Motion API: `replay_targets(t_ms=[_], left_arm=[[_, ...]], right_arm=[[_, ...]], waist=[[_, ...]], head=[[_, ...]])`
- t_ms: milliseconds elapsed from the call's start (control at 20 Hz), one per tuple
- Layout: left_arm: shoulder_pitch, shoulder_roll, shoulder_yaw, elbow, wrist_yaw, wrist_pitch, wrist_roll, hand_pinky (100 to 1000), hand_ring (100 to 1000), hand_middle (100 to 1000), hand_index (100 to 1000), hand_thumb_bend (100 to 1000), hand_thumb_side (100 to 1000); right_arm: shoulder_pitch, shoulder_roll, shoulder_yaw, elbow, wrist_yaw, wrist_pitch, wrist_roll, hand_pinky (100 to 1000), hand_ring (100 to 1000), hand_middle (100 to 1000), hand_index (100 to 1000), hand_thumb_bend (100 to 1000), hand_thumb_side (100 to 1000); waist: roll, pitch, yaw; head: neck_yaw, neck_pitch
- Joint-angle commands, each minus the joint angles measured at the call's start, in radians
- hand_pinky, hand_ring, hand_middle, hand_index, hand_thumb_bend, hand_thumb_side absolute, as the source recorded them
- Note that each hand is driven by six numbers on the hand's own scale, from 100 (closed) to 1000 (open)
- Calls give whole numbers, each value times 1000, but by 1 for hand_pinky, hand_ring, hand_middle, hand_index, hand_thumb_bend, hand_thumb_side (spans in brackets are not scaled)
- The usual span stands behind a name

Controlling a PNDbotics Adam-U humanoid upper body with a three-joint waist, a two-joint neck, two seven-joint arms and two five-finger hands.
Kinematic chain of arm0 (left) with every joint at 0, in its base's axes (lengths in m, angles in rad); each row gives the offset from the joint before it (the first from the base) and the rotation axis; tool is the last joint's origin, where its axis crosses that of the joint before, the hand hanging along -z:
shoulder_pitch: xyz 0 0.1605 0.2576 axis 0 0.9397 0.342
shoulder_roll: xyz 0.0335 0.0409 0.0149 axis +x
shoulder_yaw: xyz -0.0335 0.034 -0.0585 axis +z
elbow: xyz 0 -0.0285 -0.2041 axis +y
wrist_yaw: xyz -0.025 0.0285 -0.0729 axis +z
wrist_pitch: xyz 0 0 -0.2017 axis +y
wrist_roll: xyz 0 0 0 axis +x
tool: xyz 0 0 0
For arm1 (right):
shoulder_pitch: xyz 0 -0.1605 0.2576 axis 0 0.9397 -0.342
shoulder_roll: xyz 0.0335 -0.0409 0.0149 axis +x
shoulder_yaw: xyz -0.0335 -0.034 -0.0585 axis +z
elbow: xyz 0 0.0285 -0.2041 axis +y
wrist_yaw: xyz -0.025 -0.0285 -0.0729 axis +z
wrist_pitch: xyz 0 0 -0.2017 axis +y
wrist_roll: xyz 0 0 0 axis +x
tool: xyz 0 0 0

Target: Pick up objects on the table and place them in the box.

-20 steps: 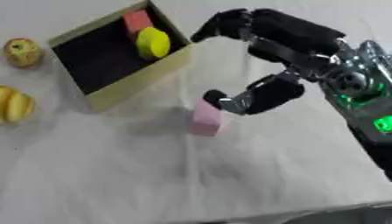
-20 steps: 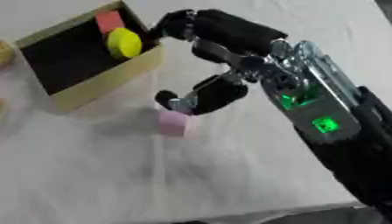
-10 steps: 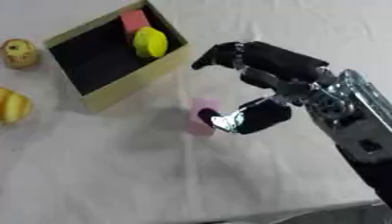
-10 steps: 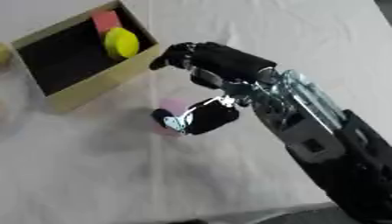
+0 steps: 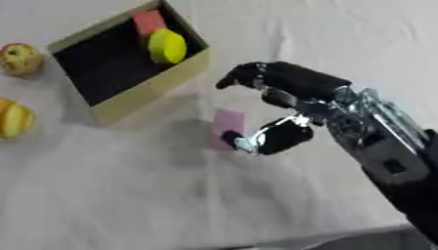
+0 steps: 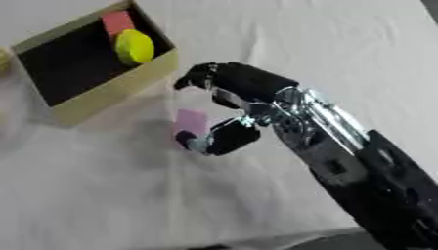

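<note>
Far left we've got a reddish-yellow apple (image 5: 20, 58) sitting near the edge of the white tablecloth (image 5: 128, 195), and just below it a yellow-orange striped fruit (image 5: 14, 118) half cut off by the frame, can't say what kind exactly.

Next over is the cardboard box (image 5: 145, 93), open top, dark inside, sitting askew. In its far corner we can see a red block (image 5: 149, 21) and a yellow round thing (image 5: 167, 46) touching it, both resting against the box's right wall.

Just past the near right corner of the box there's the pink block (image 5: 226, 125), standing up on the cloth, apart from the box. Our right hand (image 5: 287, 95) is right at it: the thumb (image 5: 272, 139) is curled in against the block's lower right side, and the fingers (image 5: 248, 75) arch over its top without clearly touching, so we'd call it a wide-open hand around the block, still on the table as far as we can tell.

The black and silver forearm (image 5: 385, 151) runs off to the lower right corner. Left hand doesn't show anywhere.
</note>
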Motion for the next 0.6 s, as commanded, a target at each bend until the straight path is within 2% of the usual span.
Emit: replay_targets(t_ms=[50, 200, 600], left_arm=[[-11, 22, 10, -16, 2, -1, -1, 765, 808, 785, 921, 524, 660], [-12, 20, 10, -16, 3, -1, -1, 765, 808, 784, 917, 523, 660], [-13, 17, 9, -16, 3, -1, -1, 764, 809, 783, 911, 522, 661]], right_arm=[[-9, -2, -1, 25, 10, -7, 0, 888, 918, 855, 904, 324, 549], [-8, 4, -1, 59, 12, -8, -4, 887, 917, 853, 903, 322, 531], [-10, 15, 4, 98, -22, -11, -1, 883, 913, 847, 901, 311, 558]], waist=[[7, -15, 2], [9, -12, 3], [13, -5, 3]], head=[[-4, -2], [-5, -5], [-8, -6]])
